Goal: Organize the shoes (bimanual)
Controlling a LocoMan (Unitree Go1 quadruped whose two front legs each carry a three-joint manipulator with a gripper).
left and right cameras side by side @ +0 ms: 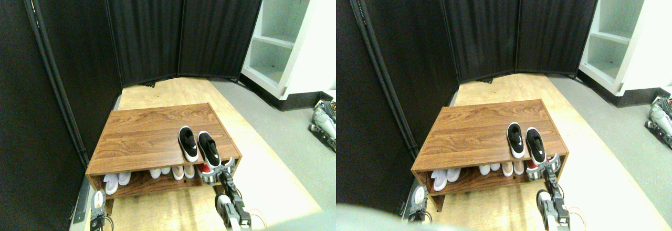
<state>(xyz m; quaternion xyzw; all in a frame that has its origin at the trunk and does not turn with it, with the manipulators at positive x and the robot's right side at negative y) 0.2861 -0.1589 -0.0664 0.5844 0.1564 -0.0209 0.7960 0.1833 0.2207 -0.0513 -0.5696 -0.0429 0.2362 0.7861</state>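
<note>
Only the left black sneaker sits on the wooden shoe rack (142, 136) top, near its front right edge; the right sneaker juts over the front edge. Your right gripper (216, 174) is at the rack's front edge, just below the right sneaker's heel; whether its jaws are parted or gripping, you cannot tell. Left gripper (97, 210) hangs low, well apart, jaws unreadable. Likely the final placing step: set the right sneaker down on the top beside the left one before backing away.
</note>
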